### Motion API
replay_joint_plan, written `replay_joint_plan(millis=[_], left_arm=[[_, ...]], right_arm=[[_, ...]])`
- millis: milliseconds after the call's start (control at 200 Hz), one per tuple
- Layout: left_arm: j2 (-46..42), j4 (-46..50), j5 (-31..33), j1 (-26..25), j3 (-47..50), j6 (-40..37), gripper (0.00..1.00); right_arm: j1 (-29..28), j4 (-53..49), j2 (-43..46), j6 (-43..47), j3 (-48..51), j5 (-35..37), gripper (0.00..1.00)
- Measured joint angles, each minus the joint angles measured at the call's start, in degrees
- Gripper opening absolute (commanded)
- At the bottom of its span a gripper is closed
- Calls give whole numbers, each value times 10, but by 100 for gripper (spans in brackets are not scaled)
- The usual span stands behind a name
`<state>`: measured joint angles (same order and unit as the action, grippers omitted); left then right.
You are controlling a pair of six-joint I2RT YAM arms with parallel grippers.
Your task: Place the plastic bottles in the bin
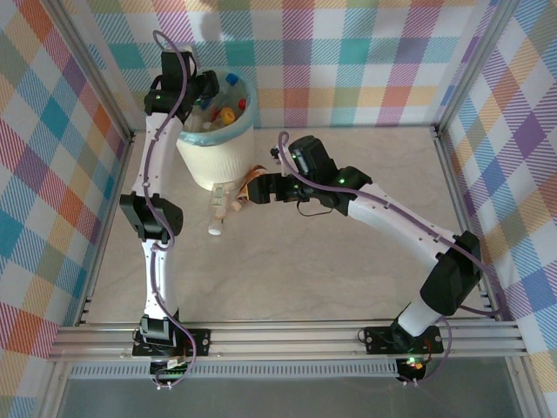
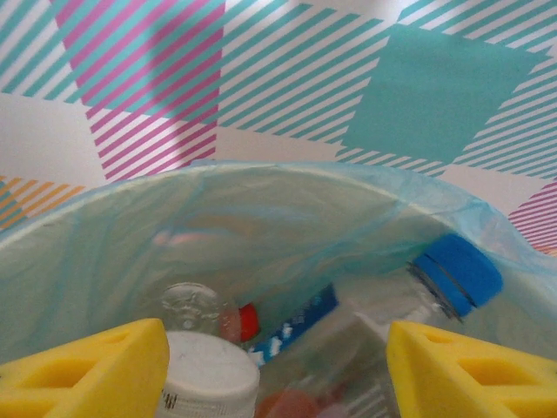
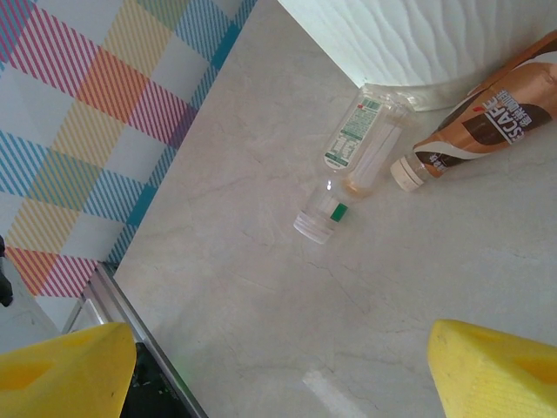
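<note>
My left gripper (image 1: 207,97) hangs over the white ribbed bin (image 1: 228,150), which is lined with a teal bag (image 2: 261,218). Its yellow fingers (image 2: 87,370) stand apart, open. A white-capped bottle (image 2: 209,379) lies loose between them, close to the left finger. Further bottles lie in the bin, one with a blue cap (image 2: 457,274) and one with a red cap (image 2: 248,322). On the table by the bin's foot lie a clear bottle (image 3: 359,148) (image 1: 217,209) and a brown bottle (image 3: 487,122) (image 1: 253,178). My right gripper (image 3: 278,374) (image 1: 248,193) is open above bare table, short of both.
Aluminium frame rails (image 1: 287,335) run along the table's edges, with checked walls (image 1: 365,61) all round. The bin's ribbed wall (image 3: 418,35) rises just beyond the two lying bottles. A rail and the table's edge (image 3: 130,322) lie close to my right gripper's left finger.
</note>
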<state>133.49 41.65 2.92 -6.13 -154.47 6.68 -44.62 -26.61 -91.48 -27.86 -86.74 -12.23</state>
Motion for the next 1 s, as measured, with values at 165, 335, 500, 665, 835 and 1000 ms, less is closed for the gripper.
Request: replay_joint_plan(millis=[165,335,500,665,835,1000], left_arm=[[3,2,-3,1,0,12,70],[2,35,3,3,5,21,72],[-30,38,6,3,10,26,73],[-114,38,5,3,12,25,73],[-263,29,-5,2,95,1,74],[-462,-18,-7,2,348,-27,75]], right_arm=[[0,-3,0,0,0,0,87],[0,-5,0,0,0,0,87],[0,-5,0,0,-7,0,88],[0,-5,-2,0,-8,2,88],[-1,0,-30,-4,-12,5,86],[-17,2,-100,-18,-41,19,86]])
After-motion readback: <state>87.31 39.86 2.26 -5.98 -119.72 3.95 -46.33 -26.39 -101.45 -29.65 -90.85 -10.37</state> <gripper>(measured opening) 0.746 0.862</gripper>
